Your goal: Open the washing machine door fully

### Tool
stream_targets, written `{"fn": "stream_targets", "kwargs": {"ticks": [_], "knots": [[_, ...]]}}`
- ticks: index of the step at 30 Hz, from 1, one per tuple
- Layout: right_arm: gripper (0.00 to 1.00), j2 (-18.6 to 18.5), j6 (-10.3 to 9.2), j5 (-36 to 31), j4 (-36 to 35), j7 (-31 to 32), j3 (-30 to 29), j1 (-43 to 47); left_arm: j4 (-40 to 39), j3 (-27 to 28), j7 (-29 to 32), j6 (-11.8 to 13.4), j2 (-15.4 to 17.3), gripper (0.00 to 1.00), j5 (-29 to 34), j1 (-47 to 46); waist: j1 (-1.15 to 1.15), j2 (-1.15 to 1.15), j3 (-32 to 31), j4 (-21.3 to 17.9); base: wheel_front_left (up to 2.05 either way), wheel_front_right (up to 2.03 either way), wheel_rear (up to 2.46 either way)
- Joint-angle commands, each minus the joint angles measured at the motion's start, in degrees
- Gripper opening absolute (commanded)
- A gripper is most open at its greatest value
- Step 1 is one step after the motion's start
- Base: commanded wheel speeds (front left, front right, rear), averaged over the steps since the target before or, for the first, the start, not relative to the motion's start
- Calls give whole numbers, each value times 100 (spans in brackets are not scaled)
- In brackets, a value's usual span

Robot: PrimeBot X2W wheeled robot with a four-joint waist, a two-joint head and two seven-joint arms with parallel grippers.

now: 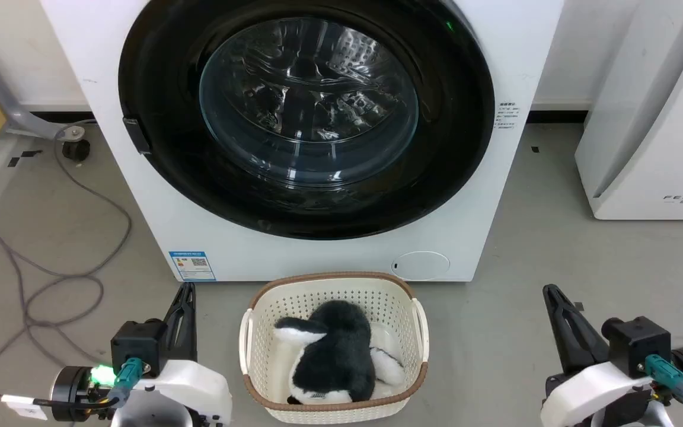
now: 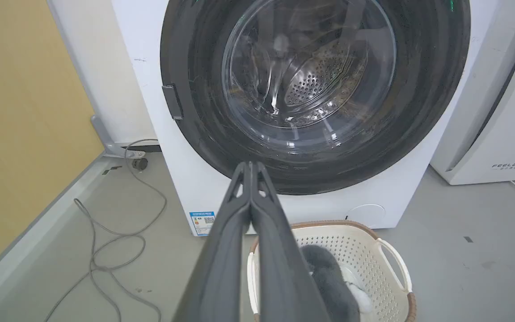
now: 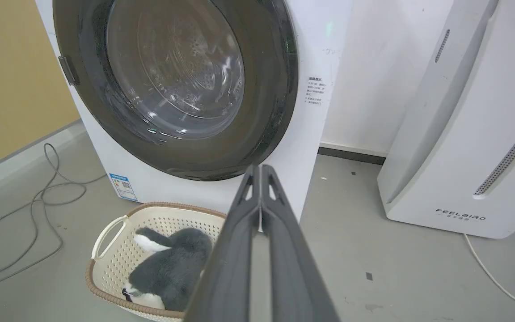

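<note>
Left gripper (image 2: 251, 166) and right gripper (image 3: 257, 167): pinched closed, empty, well apart from door (image 1: 306, 118), shut flat on washer (image 1: 318, 258). Not started yet. Needs a grab and a wide swing open.

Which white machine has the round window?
The washing machine, right behind the basket: its black door holds a glass window. The slanted appliance at the right has none.

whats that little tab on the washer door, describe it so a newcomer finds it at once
The big white washing machine has a round glossy black washing machine door over most of its front. On the door's left rim in the head view, at mid-height, sits a small dark rectangular tab. It juts from the smooth black ring, unlike the round white cap low on the white body.
</note>
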Motion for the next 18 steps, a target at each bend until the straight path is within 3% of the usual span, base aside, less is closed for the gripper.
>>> {"fn": "stream_targets", "kwargs": {"ticks": [1, 18], "knots": [[0, 1, 5, -44, -20, 8, -3, 48, -24, -7, 2, 12, 4, 0, 12, 104, 0, 0, 0, 0, 0, 0, 0], [0, 1, 5, -44, -20, 8, -3, 48, -24, -7, 2, 12, 4, 0, 12, 104, 0, 0, 0, 0, 0, 0, 0]]}}
